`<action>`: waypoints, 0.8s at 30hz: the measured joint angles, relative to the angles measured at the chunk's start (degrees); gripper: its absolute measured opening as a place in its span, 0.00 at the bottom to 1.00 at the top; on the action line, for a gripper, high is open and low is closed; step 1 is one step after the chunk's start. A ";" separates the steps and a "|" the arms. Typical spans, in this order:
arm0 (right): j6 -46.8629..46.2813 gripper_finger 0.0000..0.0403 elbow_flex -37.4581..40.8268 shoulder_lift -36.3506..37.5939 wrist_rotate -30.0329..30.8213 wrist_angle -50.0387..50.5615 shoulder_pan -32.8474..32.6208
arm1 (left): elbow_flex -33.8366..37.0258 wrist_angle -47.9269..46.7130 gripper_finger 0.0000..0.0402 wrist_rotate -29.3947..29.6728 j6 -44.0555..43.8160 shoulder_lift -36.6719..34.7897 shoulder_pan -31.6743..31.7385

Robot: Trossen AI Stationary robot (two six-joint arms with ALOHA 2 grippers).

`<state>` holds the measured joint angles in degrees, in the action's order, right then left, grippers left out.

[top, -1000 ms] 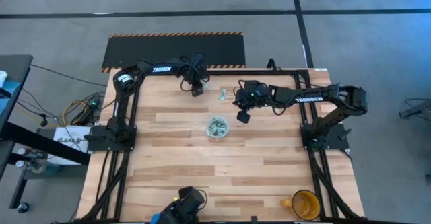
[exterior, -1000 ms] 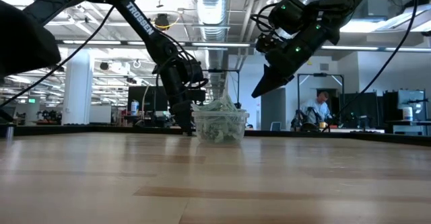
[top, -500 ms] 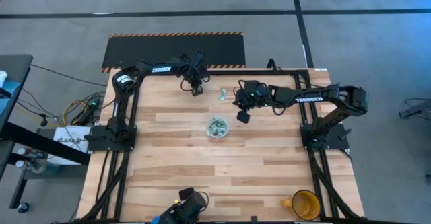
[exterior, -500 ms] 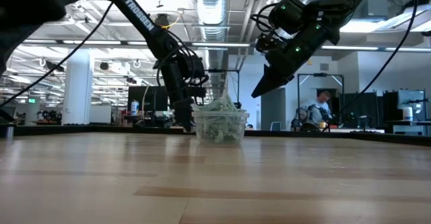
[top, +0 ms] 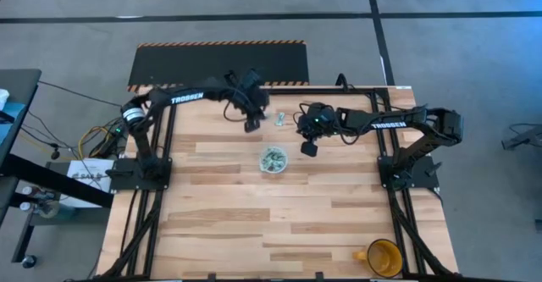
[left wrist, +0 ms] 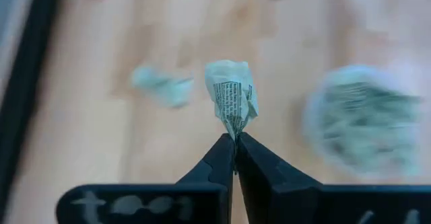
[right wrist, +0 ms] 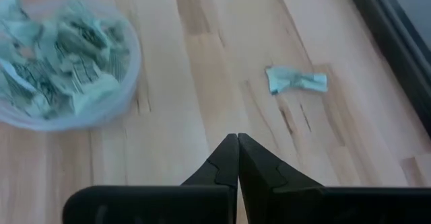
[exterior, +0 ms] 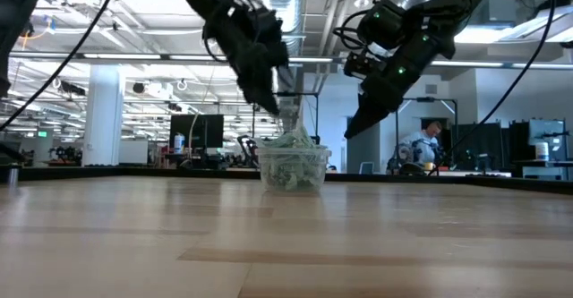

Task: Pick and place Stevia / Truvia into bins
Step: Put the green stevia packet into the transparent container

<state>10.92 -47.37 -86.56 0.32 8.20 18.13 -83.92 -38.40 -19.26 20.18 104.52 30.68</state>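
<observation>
High view: the left gripper [top: 252, 125] is seen in the upper middle of the frame, above the wooden table [top: 279, 223], just upper left of the clear cup [top: 273, 159]. Its jaws are shown clenched in the left wrist view [left wrist: 234, 138], where a crumpled pale green and white sachet [left wrist: 231, 105] is pinched at the fingertips and held clear of the table. In the low view this gripper [exterior: 271, 108] is raised above the cup [exterior: 293, 166], at upper centre of the frame.

The cup is placed near the middle of the table and is heaped with sachets, as shown at the upper left of the right wrist view [right wrist: 67, 66]. A loose sachet is left lying on the wood at the far edge of the table, between the two grippers; it is also seen in the right wrist view [right wrist: 296, 80], well apart from the cup.

The right gripper [top: 310, 149] is held in the air just right of the cup, jaws pressed together on nothing, as its own wrist view [right wrist: 237, 142] shows. A yellow-orange mug [top: 383, 257] is seen at the lower right corner of the table.
</observation>
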 joint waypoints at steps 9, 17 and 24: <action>-0.25 0.00 0.00 0.00 0.07 2.45 0.00 | 3.36 -0.10 0.00 6.70 -2.25 -0.32 -14.91; 0.07 0.00 3.88 0.04 0.02 -1.74 0.83 | 3.58 1.29 0.00 8.67 -5.53 -0.32 -21.18; -0.39 0.00 6.03 0.04 -0.05 -4.06 2.21 | 3.58 1.35 0.00 10.28 -8.29 -0.32 -22.70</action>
<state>10.52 -41.34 -86.52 0.27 4.14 20.34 -80.34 -37.05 -8.98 11.89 104.20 7.98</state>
